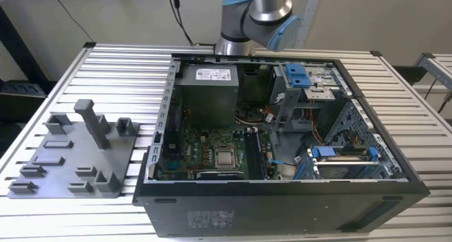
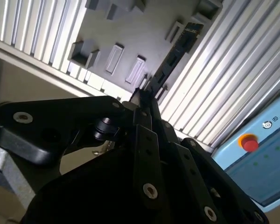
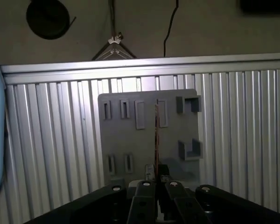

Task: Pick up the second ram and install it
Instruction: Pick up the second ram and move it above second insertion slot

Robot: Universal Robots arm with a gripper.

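My gripper is shut on the second ram, a thin dark stick that juts out from between the fingertips. In the first wrist view the ram shows edge-on as a narrow line rising from the gripper. Far beyond the held stick lies the grey fixture plate with its upright pegs, well apart from it. In the exterior view the fixture plate lies on the slatted table at the left. The open computer case stands at the right, with black memory slots on its motherboard.
A grey power-supply box and blue-handled drive bays sit inside the case. The arm's base stands behind the case. A blue pendant with a red button lies beside the slatted table.
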